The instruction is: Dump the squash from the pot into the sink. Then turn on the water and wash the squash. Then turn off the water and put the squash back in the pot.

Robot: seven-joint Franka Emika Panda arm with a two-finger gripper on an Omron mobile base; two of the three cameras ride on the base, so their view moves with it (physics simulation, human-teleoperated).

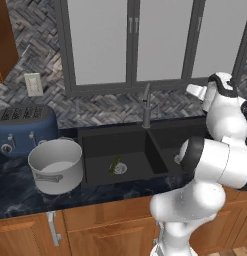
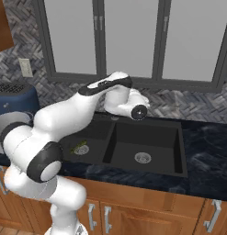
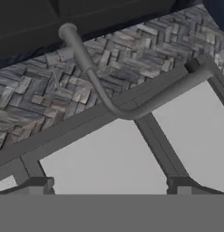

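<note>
Lying beside the drain [image 1: 122, 168] in the sink [image 1: 95, 145], the squash [image 1: 115, 166] points diagonally; gripper [image 3: 109, 186] wide open.

The squash [image 1: 115, 166] lies beside the sink [image 1: 95, 140] drain, seemingly touching it; the pot [image 1: 56, 171] stands left.

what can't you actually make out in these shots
- Faucet: in the right base view the arm covers it; its handle position can't be read anywhere.
- Water: whether any runs is unclear.
- Gripper: hand view shows fingertips apart, touching nothing; its gap to the faucet can't be judged.
- Squash: too small for detail, lying by the drain of the sink.
- Pot: right base view's left edge and the arm hide most.
</note>
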